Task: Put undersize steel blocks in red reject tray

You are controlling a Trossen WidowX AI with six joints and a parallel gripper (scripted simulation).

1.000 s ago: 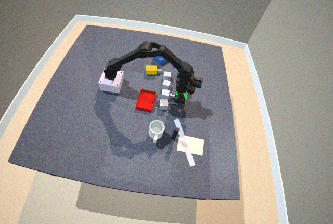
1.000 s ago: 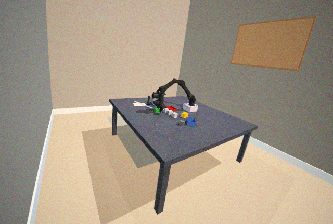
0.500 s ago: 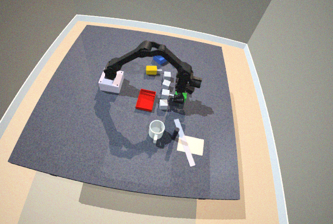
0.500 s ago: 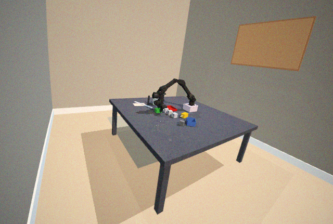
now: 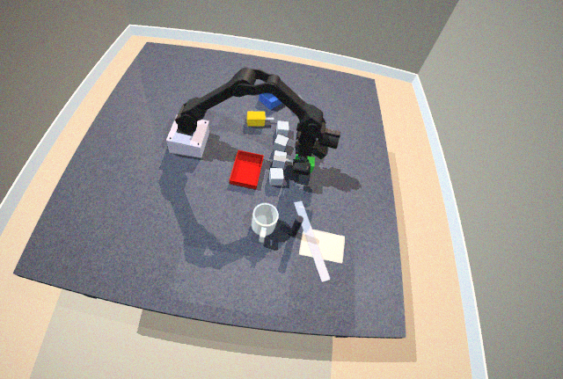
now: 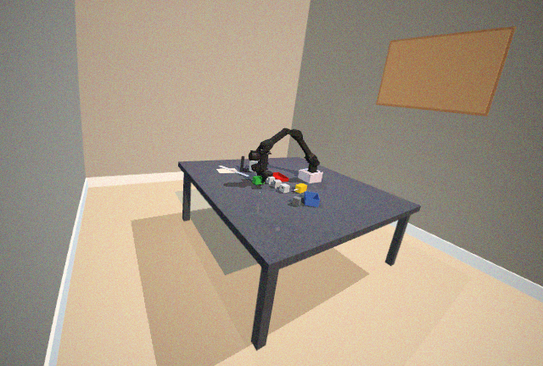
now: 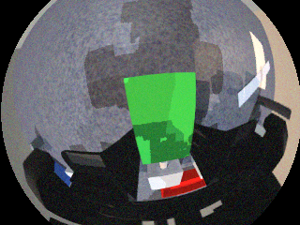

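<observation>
Fingers: the gripper [image 5: 302, 166] [image 7: 163, 155] is partly open, its two fingers standing apart and closed on the green gauge [image 5: 310, 162] [image 6: 257, 180] [image 7: 161, 112].
Gauge tip: it points to the row of steel blocks; whether it is inside a hole, I cannot tell.
Steel blocks: four pale ones stand in a row, the first [image 5: 282, 127], the second [image 5: 281, 140], the third [image 5: 279, 157] and the last [image 5: 276, 177].
Red tray: the reject tray [image 5: 245, 170] [image 6: 279, 177] lies beside the row, on the side of the arm's base, and I see no block in it.
Yellow gauge: it [image 5: 256, 118] [image 6: 300, 188] lies near the first block.
White mug: it [image 5: 265, 219] stands near the tray.
Table: the top [image 5: 136, 229] [image 6: 350, 212] is dark grey, and a pale strip [image 5: 317, 254] lies across a cream sheet [image 5: 333, 247].
Room: one wall is beige, and a cork-coloured board [image 6: 445, 71] hangs on a grey wall.
</observation>
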